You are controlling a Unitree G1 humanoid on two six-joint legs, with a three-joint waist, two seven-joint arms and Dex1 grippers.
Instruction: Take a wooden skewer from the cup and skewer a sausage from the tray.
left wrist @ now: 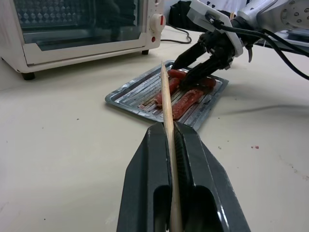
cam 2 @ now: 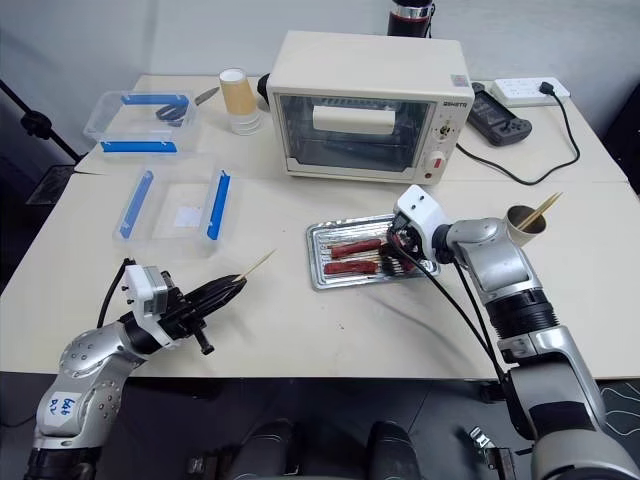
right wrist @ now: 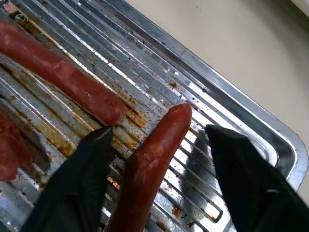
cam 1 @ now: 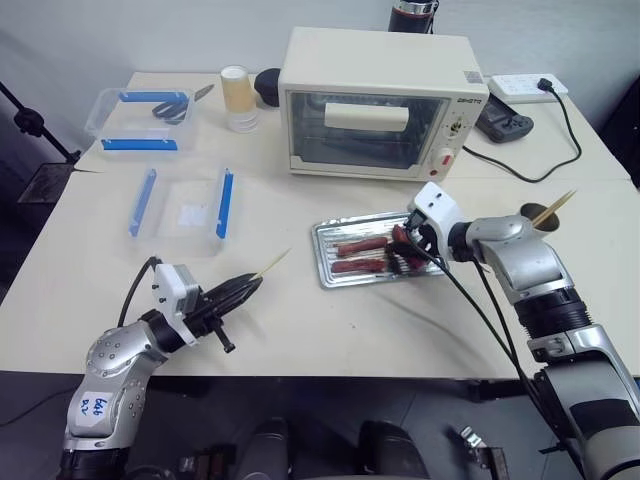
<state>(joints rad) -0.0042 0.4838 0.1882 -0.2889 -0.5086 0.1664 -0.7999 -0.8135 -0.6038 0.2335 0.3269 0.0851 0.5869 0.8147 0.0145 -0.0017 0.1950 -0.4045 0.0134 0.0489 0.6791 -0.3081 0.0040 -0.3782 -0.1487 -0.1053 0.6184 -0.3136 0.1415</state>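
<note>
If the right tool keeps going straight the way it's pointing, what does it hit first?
Most likely the sausage lying between its fingers, then the ridged floor of the tray right beneath it. The right tool is angled down into the tray, with the fingers apart on either side of that sausage.

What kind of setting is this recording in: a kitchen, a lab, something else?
Probably a lab or office test bench staged as a kitchen, not a real one: a toaster oven and a tray of sausages sit on a plain table, beside a power strip and a handheld controller.
</note>
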